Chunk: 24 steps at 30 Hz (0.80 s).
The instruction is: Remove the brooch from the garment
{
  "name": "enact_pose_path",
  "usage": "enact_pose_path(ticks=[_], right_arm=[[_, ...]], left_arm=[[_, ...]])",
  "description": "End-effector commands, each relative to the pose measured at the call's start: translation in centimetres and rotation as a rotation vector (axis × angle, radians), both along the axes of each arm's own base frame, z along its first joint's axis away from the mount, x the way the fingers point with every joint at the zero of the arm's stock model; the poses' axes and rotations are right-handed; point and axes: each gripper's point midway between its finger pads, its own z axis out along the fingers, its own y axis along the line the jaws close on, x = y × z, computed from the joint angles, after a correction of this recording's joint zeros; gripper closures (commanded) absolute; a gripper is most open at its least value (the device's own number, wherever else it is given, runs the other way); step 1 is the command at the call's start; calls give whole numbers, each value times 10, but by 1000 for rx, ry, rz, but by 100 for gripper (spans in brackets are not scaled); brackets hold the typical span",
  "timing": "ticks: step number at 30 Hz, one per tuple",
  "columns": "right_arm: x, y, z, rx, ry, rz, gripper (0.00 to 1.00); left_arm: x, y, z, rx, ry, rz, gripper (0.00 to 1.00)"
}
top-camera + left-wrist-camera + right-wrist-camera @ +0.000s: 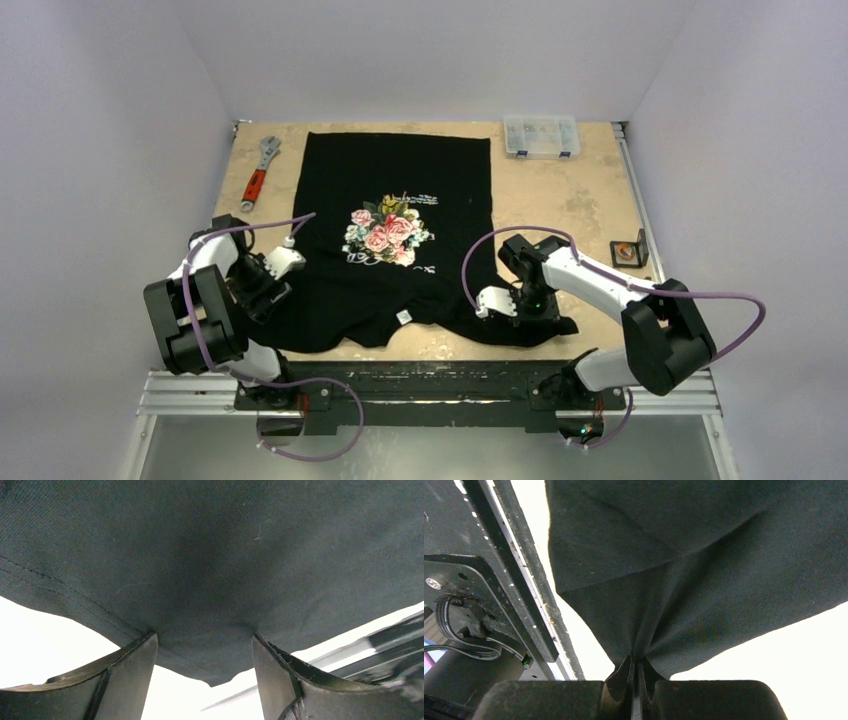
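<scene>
The right gripper [636, 667] has its jaws pressed together on a fold of the garment [400, 170], the black cloth gathering into creases that run down to the pinch; from above, this grip sits on the near right sleeve, close to the table's near edge. The left gripper [205, 645] stands spread, its fingers [132, 672] either side of the near left sleeve's hem, cloth between them but not clamped.

The garment lies flat in the middle of the table [560, 200], neck label [404, 317] towards the near edge, rose print [388, 232] at its centre. The brooch I cannot pick out in any view; it may sit on or near the print, but that is a guess.

The step in hand looks like anchoring: both arms taking hold of the sleeves so the shirt is held taut or kept from sliding; the removal itself is not yet begun. The next move calls for the left jaws to take the hem, then for one arm to let go and find the pin, with the cloth pinned flat so that it does not lift with the brooch.

The table is pale mottled board; a red-handled wrench [262, 172] lies far left, a clear compartment box [541, 135] far right, a small dark frame [628, 252] just right of the shirt; plain pale walls close in three sides.
</scene>
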Motion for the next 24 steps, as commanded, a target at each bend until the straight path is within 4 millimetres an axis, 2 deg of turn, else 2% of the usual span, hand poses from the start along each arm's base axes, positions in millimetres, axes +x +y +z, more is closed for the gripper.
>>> enact_pose_path(ticks=[1, 7, 10, 11, 12, 14, 16, 20, 22, 24], right_arm=[[7, -8, 10, -28, -37, -22, 94], [8, -9, 9, -37, -44, -40, 91], [8, -8, 10, -32, -49, -44, 87], [7, -7, 11, -29, -45, -44, 83], [7, -6, 12, -21, -41, -45, 76], [9, 0, 18, 10, -44, -42, 56], [13, 10, 27, 66, -57, -36, 45], [35, 40, 58, 218, -125, -91, 40], [60, 63, 78, 326, -178, -189, 39], [92, 86, 88, 396, -219, -311, 41]], left_arm=[[12, 46, -15, 192, -16, -50, 32], [2, 82, -31, 320, 29, -78, 35], [-4, 91, -30, 319, 40, -68, 35], [-5, 91, -28, 308, 39, -62, 35], [-5, 90, -25, 292, 36, -59, 35], [-6, 83, -19, 256, 24, -53, 34], [-3, 72, -7, 202, -6, -38, 31], [16, 42, 33, 24, -96, 73, 24], [30, 25, 59, -75, -155, 143, 22], [41, 11, 78, -156, -196, 195, 21]])
